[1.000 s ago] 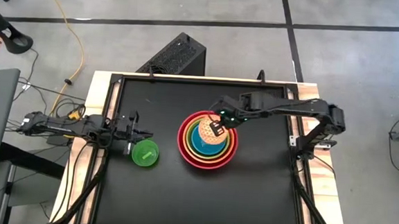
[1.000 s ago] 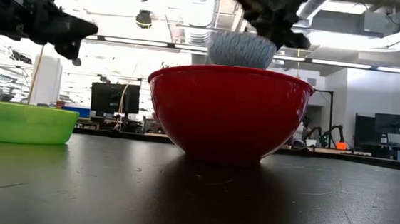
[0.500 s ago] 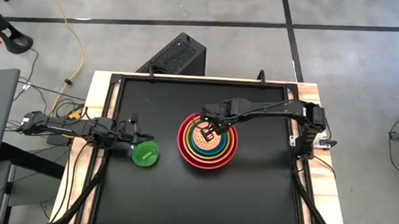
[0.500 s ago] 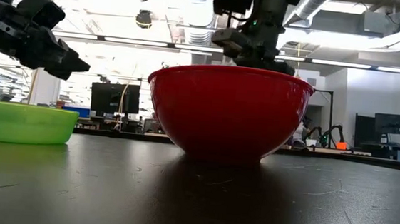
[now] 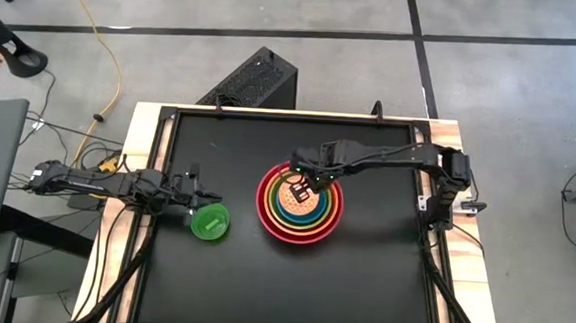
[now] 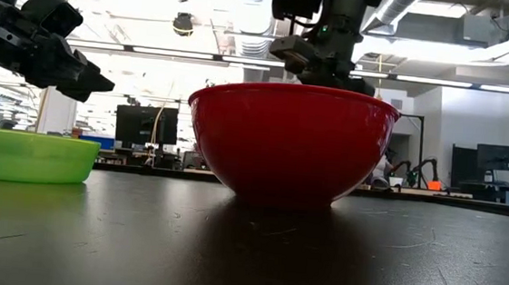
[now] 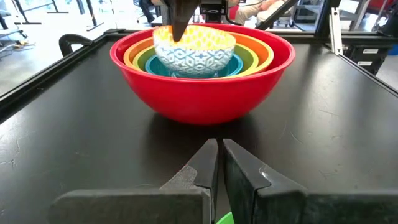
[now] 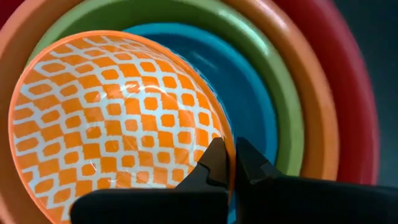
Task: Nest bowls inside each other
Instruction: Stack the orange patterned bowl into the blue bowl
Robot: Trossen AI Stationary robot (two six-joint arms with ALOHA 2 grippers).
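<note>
A stack of nested bowls stands mid-table: red [image 5: 332,222] outermost, then orange, lime green and blue [image 8: 261,93]. Inside the blue one sits a small bowl [image 7: 196,53], orange-and-white checked inside [image 8: 112,124] and blue-and-white patterned outside. My right gripper [image 5: 302,189] reaches down into the stack and is shut on that small bowl. At the table's left a small bright green bowl [image 5: 209,221] rests upright on its base. My left gripper [image 7: 219,146] hovers shut just beside and above it, pointing toward the stack. My right gripper pinches the small patterned bowl's rim [image 8: 227,134], one finger inside the bowl [image 8: 214,163] and one outside [image 8: 250,163]. The fingers come steeply from above. The bowl sits a little tilted inside the blue bowl, its rim above the blue rim; whether its base rests there I cannot tell.
The black tabletop has free room around the stack. In the low view the red bowl [image 6: 289,141] hides the inner bowls, and only the right gripper's upper part [image 6: 320,57] shows above its rim.
My right gripper has gone down and a little toward the table's left with the small patterned bowl, which has sunk from above the red rim into the stack; it has kept still over the last half second. My left gripper has tipped its fingers downward a little.
</note>
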